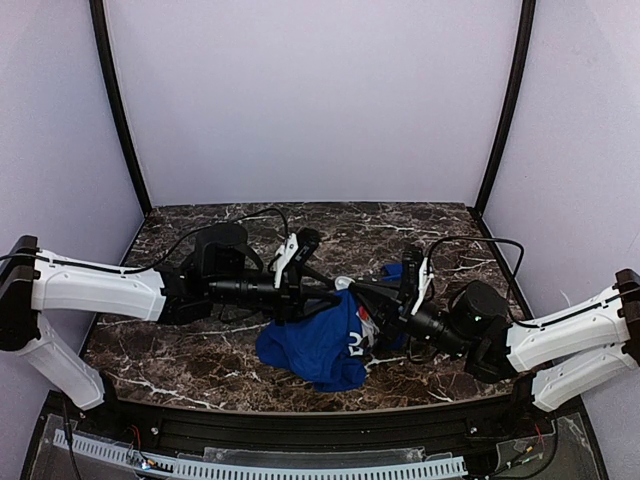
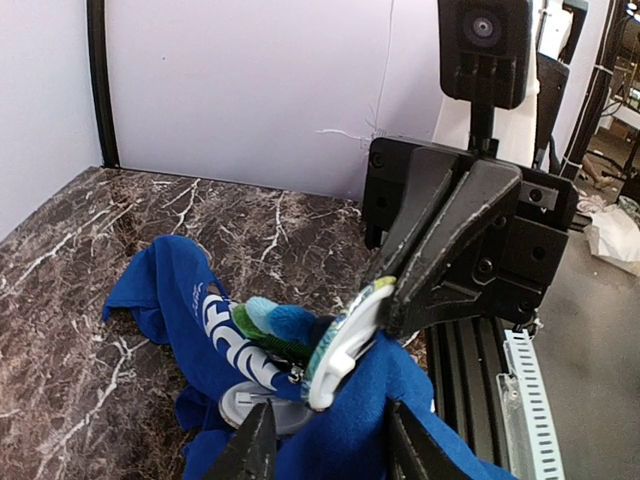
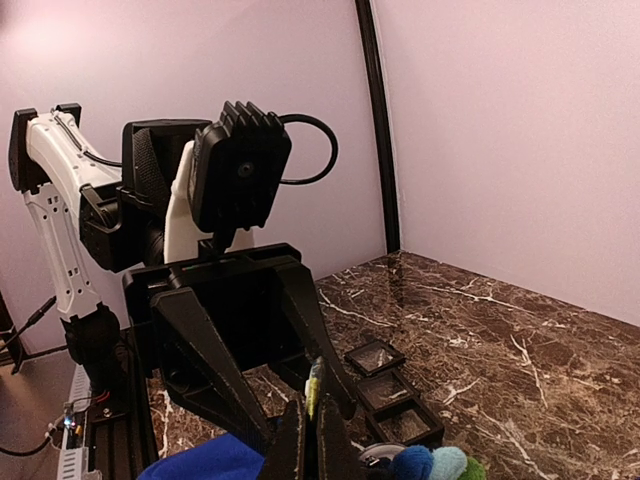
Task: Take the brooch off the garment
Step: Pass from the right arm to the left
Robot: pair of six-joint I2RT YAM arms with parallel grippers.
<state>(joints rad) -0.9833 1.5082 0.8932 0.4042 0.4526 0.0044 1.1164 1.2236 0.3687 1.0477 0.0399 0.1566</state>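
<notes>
Brooch, small round multicoloured pin, mid-frame, pinched edge-on by right gripper; left gripper clamps blue cloth garment: pull hard and your pinch may slip or the fabric tear.

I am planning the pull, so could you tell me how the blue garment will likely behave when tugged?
The garment lies crumpled in soft folds, so it is probably floppy and will stretch and follow rather than resist. It looks light, so it may lift with the brooch unless held down.
</notes>
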